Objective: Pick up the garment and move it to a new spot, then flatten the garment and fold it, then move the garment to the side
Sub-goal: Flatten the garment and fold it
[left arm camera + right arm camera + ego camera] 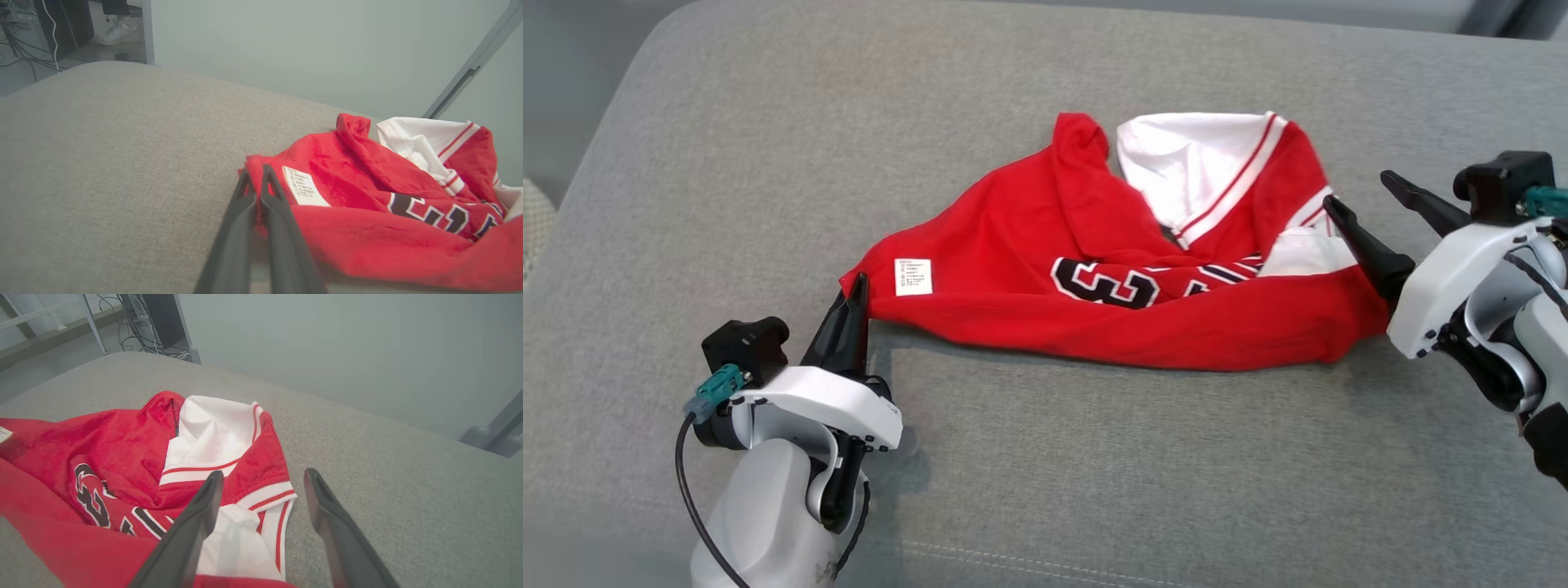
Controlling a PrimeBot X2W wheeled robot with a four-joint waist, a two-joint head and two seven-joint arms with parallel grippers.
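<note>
Grey fabric cushion [1045, 457], pale wall [286, 49]

The garment [1029, 237] is cloth. Its red body looks soft, matt and slightly napped, while the white panels toward the cushion's far edge look smoother and thinner, with flat striped trim. Its label [913, 276] is a smooth white printed tag. The cushion [768, 163] is grey woven fabric, matt and coarse-grained, with a stitched seam near its front edge. The left gripper [856, 286] and right gripper [1359, 189] have dark matt plastic fingers, and their wrist housings are smooth, faintly glossy white plastic. A black cable [678, 465] looks rubbery.
</note>
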